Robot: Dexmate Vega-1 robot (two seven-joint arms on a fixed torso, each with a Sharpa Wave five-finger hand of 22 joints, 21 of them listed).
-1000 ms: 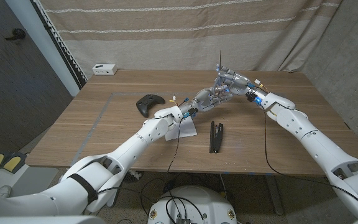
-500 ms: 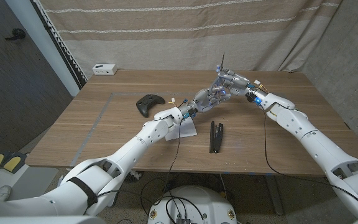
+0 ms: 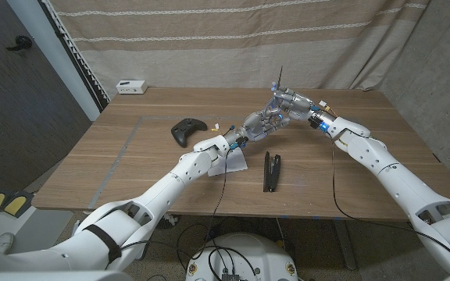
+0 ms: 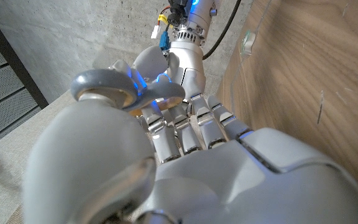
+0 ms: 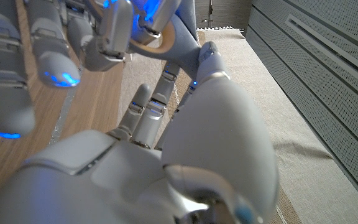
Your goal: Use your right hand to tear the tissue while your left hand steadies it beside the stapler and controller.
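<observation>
My left hand (image 3: 261,121) and right hand (image 3: 290,104) meet fingertip to fingertip above the far middle of the table. In the right wrist view the left hand's fingers (image 5: 53,62) are stretched and spread, with my right hand (image 5: 135,155) reaching toward them. In the left wrist view my left hand (image 4: 185,149) points at the right hand's fingers (image 4: 166,68). I see a grey looped handle between them. A white tissue (image 3: 235,162) lies on the table beside my left forearm. The black stapler (image 3: 271,170) lies just right of it. The black controller (image 3: 187,129) sits to the left.
A small white box (image 3: 131,87) stands at the table's far left edge (image 3: 209,90). A small cable plug on my left wrist shows near the controller. A striped curtain hangs behind the table, and a dark door stands at the left.
Both hands have barely moved while staying together. The tissue, stapler and controller have not moved.
</observation>
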